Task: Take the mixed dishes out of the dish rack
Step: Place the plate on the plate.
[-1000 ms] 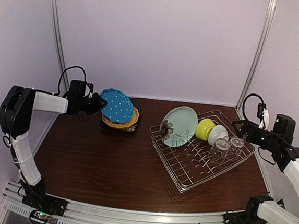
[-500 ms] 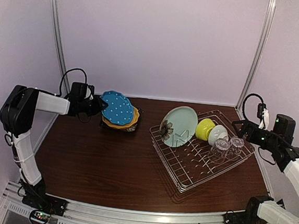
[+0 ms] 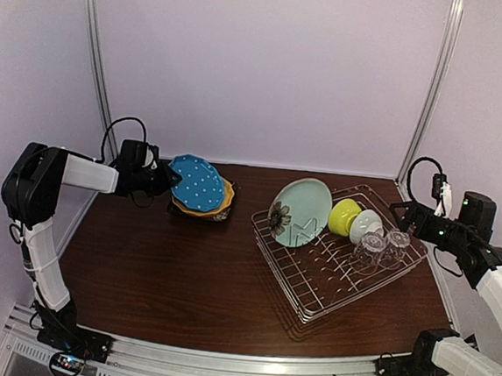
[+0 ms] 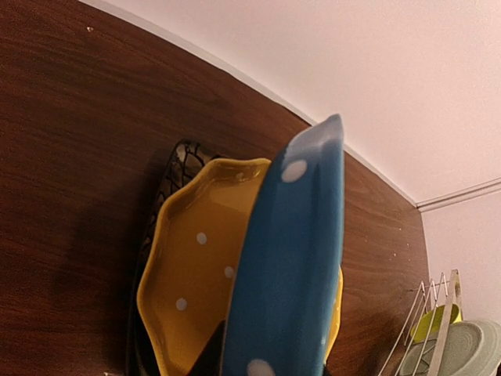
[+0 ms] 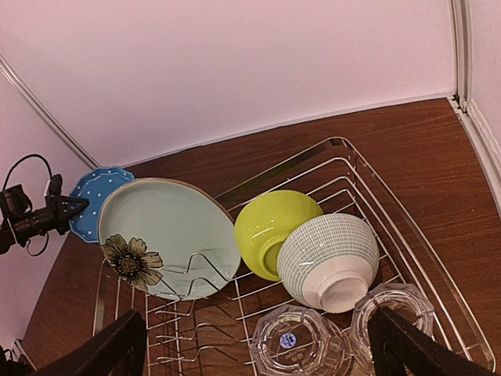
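My left gripper (image 3: 166, 179) is shut on the rim of the blue dotted plate (image 3: 197, 183). It holds the plate tilted just above the orange dotted plate (image 3: 224, 201), which lies on the black square plate (image 3: 198, 213). In the left wrist view the blue plate (image 4: 293, 258) is edge-on over the orange plate (image 4: 196, 266). The dish rack (image 3: 313, 286) holds the pale teal plate (image 3: 300, 212), the yellow-green bowl (image 5: 274, 227), the white bowl (image 5: 329, 258) and two clear glasses (image 5: 297, 341). My right gripper (image 3: 404, 215) is open and empty above the rack's right end.
The plate stack sits at the back left of the brown table (image 3: 181, 279). The rack stands at an angle on the right. Walls and metal corner posts (image 3: 95, 60) close in the back and sides.
My left gripper has lowered the blue dotted plate slightly toward the orange plate. The right arm has not moved.
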You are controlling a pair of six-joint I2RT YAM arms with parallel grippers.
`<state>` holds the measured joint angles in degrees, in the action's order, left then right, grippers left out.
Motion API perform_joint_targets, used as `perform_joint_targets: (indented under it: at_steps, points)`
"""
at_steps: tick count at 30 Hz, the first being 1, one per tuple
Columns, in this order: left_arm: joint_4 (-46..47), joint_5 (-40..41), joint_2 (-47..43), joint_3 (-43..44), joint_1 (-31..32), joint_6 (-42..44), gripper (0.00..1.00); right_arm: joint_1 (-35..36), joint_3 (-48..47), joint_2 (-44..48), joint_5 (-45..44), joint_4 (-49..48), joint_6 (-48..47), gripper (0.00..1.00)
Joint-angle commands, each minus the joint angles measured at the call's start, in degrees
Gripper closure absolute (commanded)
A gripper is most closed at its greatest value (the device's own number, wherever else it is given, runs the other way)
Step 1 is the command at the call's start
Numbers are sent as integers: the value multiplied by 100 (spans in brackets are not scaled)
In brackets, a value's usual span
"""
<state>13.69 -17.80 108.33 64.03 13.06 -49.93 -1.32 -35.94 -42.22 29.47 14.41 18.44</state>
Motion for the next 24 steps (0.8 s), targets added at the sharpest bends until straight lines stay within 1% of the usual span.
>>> perform_joint_targets:
  at_steps: [1,10,14,21,24]
  points:
    - [639,1,-49,243,-67,2,77,-13,-57,30,-127,40,37,0]
    - [204,236,-101,357,-67,175,58,-8,-79,20,-100,11,57,0]
    - [6,334,-131,415,-67,263,52,-8,-86,18,-91,7,75,0]
    - [-253,547,-216,459,-67,431,46,-9,-49,52,-99,13,65,0]
    - [-356,616,-210,480,-62,495,45,-8,-36,58,-97,15,66,0]
